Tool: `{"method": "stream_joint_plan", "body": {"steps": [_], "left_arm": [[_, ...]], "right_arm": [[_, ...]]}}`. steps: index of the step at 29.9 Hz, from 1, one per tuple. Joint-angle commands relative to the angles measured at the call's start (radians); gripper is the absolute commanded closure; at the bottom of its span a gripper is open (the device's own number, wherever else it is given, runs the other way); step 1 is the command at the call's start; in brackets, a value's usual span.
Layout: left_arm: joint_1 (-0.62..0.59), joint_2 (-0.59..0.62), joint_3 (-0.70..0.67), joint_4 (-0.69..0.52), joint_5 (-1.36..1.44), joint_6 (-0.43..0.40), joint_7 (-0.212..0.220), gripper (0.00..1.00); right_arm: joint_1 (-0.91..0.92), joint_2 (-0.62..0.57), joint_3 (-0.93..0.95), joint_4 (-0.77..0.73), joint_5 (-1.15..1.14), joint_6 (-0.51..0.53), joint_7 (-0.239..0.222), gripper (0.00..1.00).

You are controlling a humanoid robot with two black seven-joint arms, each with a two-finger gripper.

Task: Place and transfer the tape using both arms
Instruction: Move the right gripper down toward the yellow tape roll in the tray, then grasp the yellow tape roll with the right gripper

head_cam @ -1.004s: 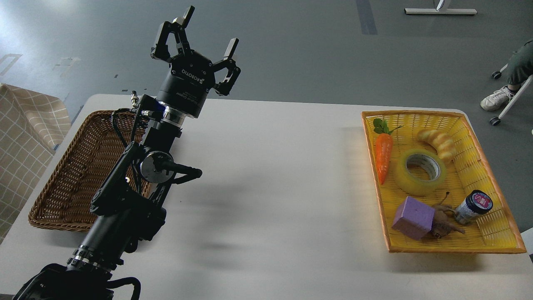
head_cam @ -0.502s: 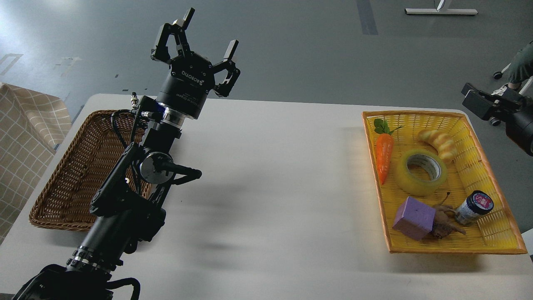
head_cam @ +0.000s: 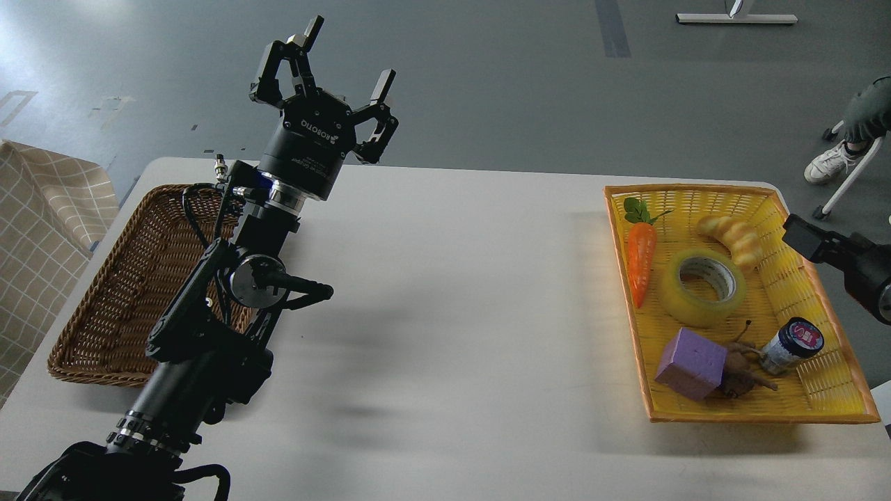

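One translucent yellow tape roll point(head_cam: 703, 287) lies in one yellow basket point(head_cam: 828, 396); spread-fingered black left gripper point(head_cam: 341, 56) reads "ROBOTIQ"; right gripper's point(head_cam: 800, 233) state unclear.

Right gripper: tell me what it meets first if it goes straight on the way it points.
Probably the bread. The right gripper aims left across the yellow basket's rim; depth is unclear, so it may pass above.
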Motion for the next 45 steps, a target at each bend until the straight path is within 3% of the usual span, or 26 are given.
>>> {"method": "stream_joint_plan", "body": {"steps": [1, 20, 26, 35, 45], "left_arm": [[0.009, -0.001, 0.002, -0.001, 0.001, 0.0, 0.0, 0.02], [0.016, 0.01, 0.001, -0.001, -0.001, 0.0, 0.0, 0.02], [0.016, 0.017, -0.003, -0.001, -0.001, 0.0, 0.0, 0.02], [0.026, 0.014, 0.001, -0.011, -0.001, 0.0, 0.0, 0.02], [0.025, 0.023, -0.001, -0.012, -0.001, 0.0, 0.0, 0.02]], "right_arm": [[-0.004, -0.01, -0.042, -0.019, 0.0, -0.003, 0.005, 0.03], [0.015, -0.015, -0.176, -0.004, 0.0, -0.007, 0.019, 0.05], [0.039, -0.012, -0.231, -0.053, 0.0, -0.007, 0.05, 0.08], [0.116, -0.004, -0.303, -0.114, 0.0, -0.006, 0.05, 0.16], [0.117, -0.001, -0.311, -0.124, 0.0, -0.007, 0.05, 0.16]]}}
